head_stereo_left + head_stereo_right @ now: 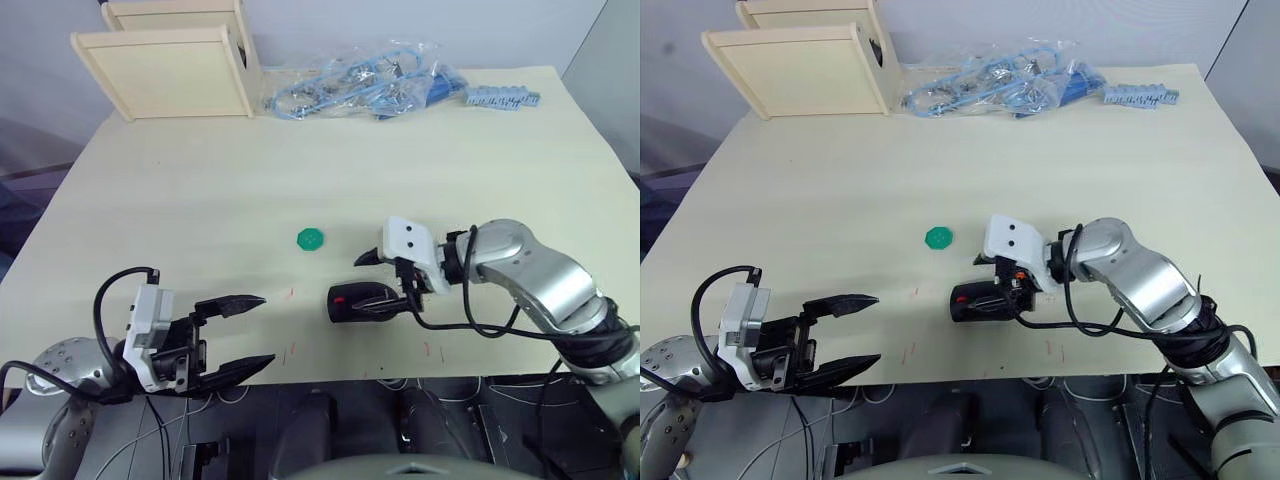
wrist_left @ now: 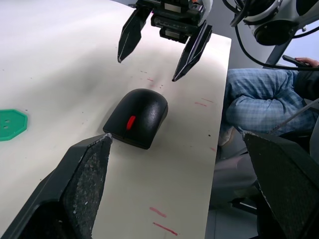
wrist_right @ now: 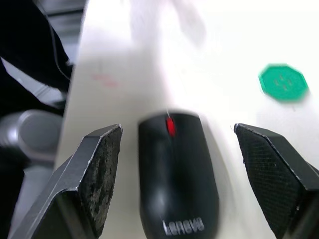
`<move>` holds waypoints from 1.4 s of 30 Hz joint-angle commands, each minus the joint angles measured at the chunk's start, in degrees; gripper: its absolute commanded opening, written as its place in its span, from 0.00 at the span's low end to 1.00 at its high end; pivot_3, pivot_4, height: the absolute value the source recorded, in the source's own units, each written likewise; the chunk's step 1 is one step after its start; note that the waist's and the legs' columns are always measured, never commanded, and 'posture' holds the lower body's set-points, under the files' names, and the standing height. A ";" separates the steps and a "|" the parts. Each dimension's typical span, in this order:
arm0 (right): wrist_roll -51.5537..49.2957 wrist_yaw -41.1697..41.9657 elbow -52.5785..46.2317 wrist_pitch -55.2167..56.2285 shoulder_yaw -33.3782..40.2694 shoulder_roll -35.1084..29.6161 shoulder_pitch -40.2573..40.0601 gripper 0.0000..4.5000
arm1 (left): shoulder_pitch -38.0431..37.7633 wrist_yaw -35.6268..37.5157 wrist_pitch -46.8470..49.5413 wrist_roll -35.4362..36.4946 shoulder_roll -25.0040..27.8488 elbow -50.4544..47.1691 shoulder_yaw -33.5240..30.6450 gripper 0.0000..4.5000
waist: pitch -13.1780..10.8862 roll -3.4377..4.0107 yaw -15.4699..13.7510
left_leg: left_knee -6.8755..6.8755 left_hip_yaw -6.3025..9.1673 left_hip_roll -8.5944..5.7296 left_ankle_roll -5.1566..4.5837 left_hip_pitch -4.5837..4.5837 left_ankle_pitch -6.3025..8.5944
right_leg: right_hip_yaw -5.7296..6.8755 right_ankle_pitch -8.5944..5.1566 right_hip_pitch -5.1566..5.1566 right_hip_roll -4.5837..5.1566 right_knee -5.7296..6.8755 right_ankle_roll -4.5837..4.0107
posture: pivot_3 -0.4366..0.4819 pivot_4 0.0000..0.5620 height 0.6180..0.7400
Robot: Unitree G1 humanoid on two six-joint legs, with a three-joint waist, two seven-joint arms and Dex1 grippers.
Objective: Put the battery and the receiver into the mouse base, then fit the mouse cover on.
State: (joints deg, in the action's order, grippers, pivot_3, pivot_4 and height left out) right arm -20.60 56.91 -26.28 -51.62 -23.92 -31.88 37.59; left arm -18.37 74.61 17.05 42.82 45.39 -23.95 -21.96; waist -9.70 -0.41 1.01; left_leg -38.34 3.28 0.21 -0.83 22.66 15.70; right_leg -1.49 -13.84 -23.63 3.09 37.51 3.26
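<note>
Nearest the front edge of the table (image 1: 180, 190), well to the robot's left of the mouse, the left gripper (image 1: 252, 334) hovers with its two black fingers spread apart and nothing between them, pointing toward the mouse. The mouse cover (image 3: 178, 164) sits fitted on the mouse base (image 2: 127, 142), so the two read as one closed black mouse lying flat on the tabletop, near the front edge. The right gripper (image 1: 379, 282) hovers above the mouse, its fingers parted but not yet down around it.

The right wrist view adds what the head views hide: grey "Lenovo" lettering on the cover's near end, a red scroll wheel (image 3: 170, 126) at the far end, and clear gaps between the shell and both fingers, so the jaws are released. The left wrist view shows the mouse from the opposite side, with the right gripper's finger tips above the table just beyond it, and a person's leg (image 2: 259, 107) in blue checked fabric past the table edge.

A green octagonal disc (image 1: 311, 239) lies just beyond the mouse, toward the left. Small red marks (image 2: 160, 219) dot the pale cream surface around the mouse. Far beyond it, at the back edge, rest a clear bag of blue cables (image 1: 360, 82), a blue ridged strip (image 1: 502, 97) and two light wooden panels (image 1: 170, 70) against a grey wall.
</note>
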 commanded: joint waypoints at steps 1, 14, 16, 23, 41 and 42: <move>0.61 -2.29 -1.39 0.28 -2.25 2.35 1.02 0.44 | 0.06 0.09 -0.65 0.29 0.03 0.13 -1.13 1.00 | 0.00 -0.01 -0.01 | 0.00 0.00 0.00 0.00 0.00 0.00 | 0.00 0.00 0.00 0.00 -0.01 0.00 | 0.48 0.27 1.00; 7.46 -4.07 6.39 3.30 -10.94 6.00 3.93 0.44 | -0.94 -0.30 -0.58 0.33 0.03 -0.68 -1.72 1.00 | 0.00 0.00 0.10 | 0.00 0.02 -0.02 0.01 0.00 -0.01 | 0.02 0.00 -0.02 0.00 0.02 -0.01 | 0.48 0.27 1.00; 7.94 -3.88 6.97 2.94 -11.38 6.06 4.25 0.44 | -1.11 -0.41 -0.53 0.37 0.02 -0.85 -1.74 1.00 | 0.00 0.01 0.12 | 0.00 0.02 -0.02 0.01 0.00 -0.01 | 0.02 0.00 -0.02 0.00 0.02 -0.01 | 0.48 0.27 1.00; 11.12 -3.64 10.58 -0.26 -15.60 5.49 4.48 0.44 | -1.09 -0.88 -0.51 0.40 -0.03 -1.08 -1.17 1.00 | 0.00 0.01 0.12 | 0.00 0.02 -0.02 0.01 0.00 -0.01 | 0.02 0.00 -0.01 0.00 0.01 -0.01 | 0.48 0.27 1.00; -2.41 0.02 4.33 17.71 5.40 6.59 -13.65 0.44 | -1.43 -1.91 -0.52 0.37 -0.74 -1.73 -0.60 1.00 | 0.06 -0.05 -0.13 | 0.02 0.03 -0.02 0.01 0.02 -0.01 | 0.03 0.00 0.03 0.02 -0.07 0.01 | 0.48 0.27 1.00; -3.07 -0.55 3.80 18.22 6.86 6.56 -15.25 0.44 | -1.32 -1.94 -0.51 0.38 -0.77 -1.67 -0.58 1.00 | 0.06 -0.05 -0.08 | 0.01 0.03 -0.02 0.01 0.02 -0.01 | 0.02 0.00 0.03 0.02 -0.06 0.01 | 0.48 0.27 1.00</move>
State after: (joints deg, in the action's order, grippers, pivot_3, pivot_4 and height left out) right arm -20.78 55.76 -19.28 -35.48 -20.39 -25.29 22.97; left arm -19.50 72.66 17.06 42.76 44.62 -24.18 -21.90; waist -9.64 -0.46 0.94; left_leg -38.32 3.31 0.20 -0.82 22.67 15.69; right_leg -1.46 -13.84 -23.60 3.10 37.46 3.27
